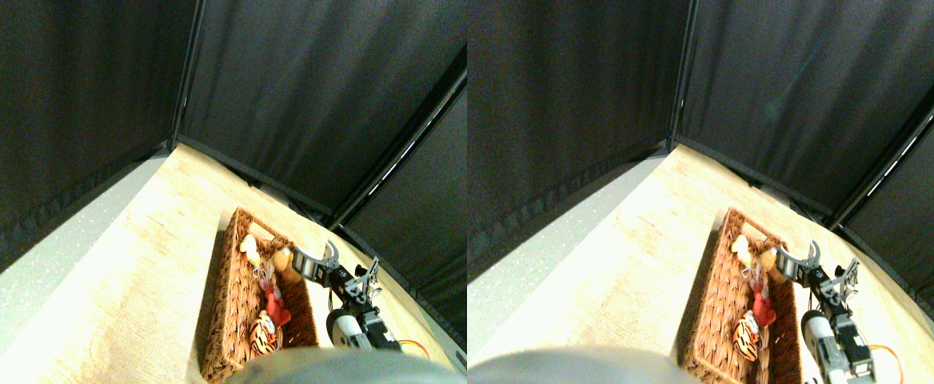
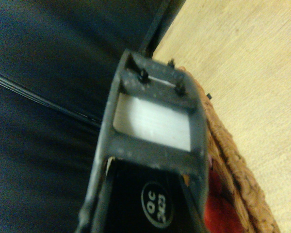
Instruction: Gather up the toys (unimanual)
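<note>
A long brown wicker basket [image 1: 231,320] lies on the pale wooden floor [image 1: 147,280], close to the corner where black curtains [image 1: 299,88] hang down. The toys lie inside it in a loose row along its length. Nearest the camera is the orange-and-black striped tiger [image 1: 263,336], resting against the basket's right-hand wall. Just beyond it, touching it, is the red toy [image 1: 277,310]. Further along comes a small pale pink figure [image 1: 264,278], too blurred to make out in detail, then a yellow-orange toy [image 1: 282,260] at the right wall and a pale cream one [image 1: 251,250] beside it near the far end.

The right claw [image 1: 313,262] hangs over the basket's right rim at its far end, just beside the yellow-orange toy; whether it touches the toy cannot be told. Whether its jaws are spread or pressed together cannot be told from either view.

In the wrist view the dark jaw frame fills the middle, with the basket's woven rim [image 2: 233,165] beside it and a patch of red inside the basket.
</note>
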{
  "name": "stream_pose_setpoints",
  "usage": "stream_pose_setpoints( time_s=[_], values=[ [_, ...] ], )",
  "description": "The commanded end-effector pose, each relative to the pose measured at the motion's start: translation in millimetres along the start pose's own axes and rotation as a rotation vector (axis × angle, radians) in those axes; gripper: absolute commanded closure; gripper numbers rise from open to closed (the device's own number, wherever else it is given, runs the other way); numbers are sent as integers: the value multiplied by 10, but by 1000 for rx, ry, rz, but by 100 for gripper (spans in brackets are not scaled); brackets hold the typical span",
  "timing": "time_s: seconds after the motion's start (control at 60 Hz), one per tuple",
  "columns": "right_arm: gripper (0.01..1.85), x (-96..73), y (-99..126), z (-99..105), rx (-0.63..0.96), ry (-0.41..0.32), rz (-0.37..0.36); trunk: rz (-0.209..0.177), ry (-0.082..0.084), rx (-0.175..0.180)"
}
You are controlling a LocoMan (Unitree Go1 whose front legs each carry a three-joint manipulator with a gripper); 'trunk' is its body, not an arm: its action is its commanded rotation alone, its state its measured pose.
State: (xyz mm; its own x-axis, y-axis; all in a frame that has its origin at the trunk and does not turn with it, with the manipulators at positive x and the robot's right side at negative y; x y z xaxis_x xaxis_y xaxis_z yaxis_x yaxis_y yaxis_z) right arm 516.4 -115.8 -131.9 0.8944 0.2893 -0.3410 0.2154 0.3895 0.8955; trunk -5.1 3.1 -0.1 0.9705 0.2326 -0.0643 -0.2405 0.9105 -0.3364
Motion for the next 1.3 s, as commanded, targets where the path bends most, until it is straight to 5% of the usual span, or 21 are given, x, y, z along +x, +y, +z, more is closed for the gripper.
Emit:
stream_pose_setpoints(
  time_s=[0.017,0.167,0.35,0.65,1.133,1.3],
  values=[
    [80,-2,43,61,-34,-20,-24,6,28,27],
    [79,-30,19,180,-32,-64,-22,-11,31,43],
    [125,-117,-150,564,-13,-219,-12,-54,45,80],
    [139,-444,-515,956,-53,-400,-11,-132,68,144],
    [139,-974,-963,783,95,-463,-77,-175,84,183],
    [122,-1103,-1081,650,40,-469,-129,-189,93,187]
  ],
)
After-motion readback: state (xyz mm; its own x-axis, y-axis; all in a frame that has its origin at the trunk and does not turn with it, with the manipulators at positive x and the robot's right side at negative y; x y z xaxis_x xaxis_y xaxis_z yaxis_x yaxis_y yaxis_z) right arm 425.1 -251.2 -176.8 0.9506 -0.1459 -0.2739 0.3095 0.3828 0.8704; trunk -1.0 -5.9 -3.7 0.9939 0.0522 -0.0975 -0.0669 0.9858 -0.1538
